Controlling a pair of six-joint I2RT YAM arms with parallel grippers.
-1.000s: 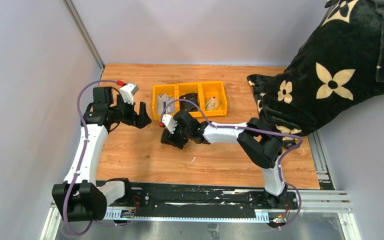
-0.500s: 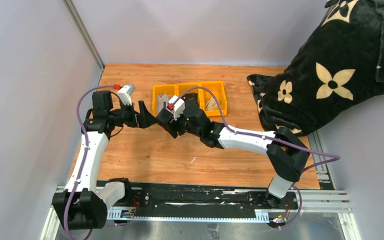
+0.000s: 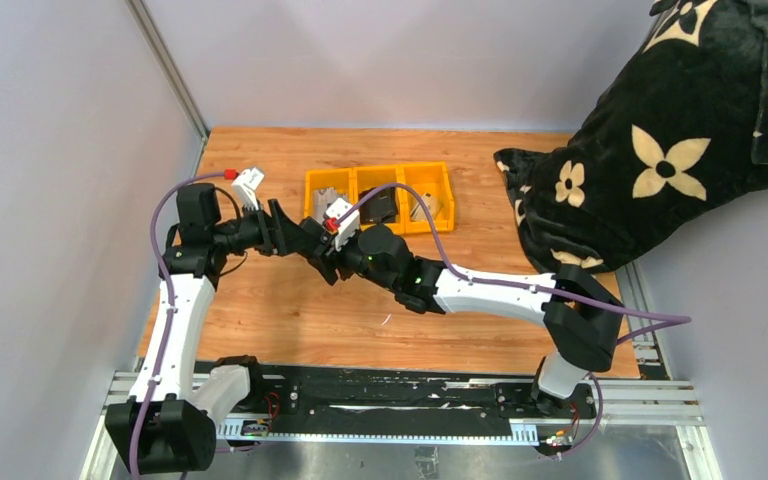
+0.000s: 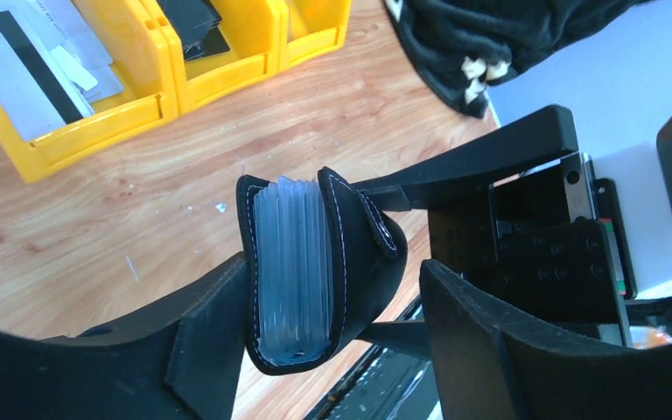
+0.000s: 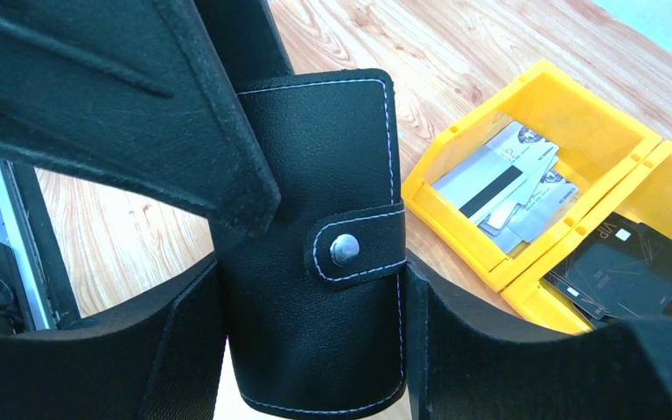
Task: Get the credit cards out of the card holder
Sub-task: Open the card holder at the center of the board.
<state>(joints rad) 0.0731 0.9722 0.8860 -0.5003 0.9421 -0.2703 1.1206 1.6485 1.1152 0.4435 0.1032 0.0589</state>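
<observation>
The right claw pinched the closed card holder in the air above the bench, while the left claw stood spread around it, touching on one side only. With the strap snapped shut, a lopsided squeeze could twist the holder loose and drop it.

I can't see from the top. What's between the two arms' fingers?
The black card holder, snapped shut. The right wrist view shows it between the right fingers; the left wrist view shows it between the left fingers too.
</observation>
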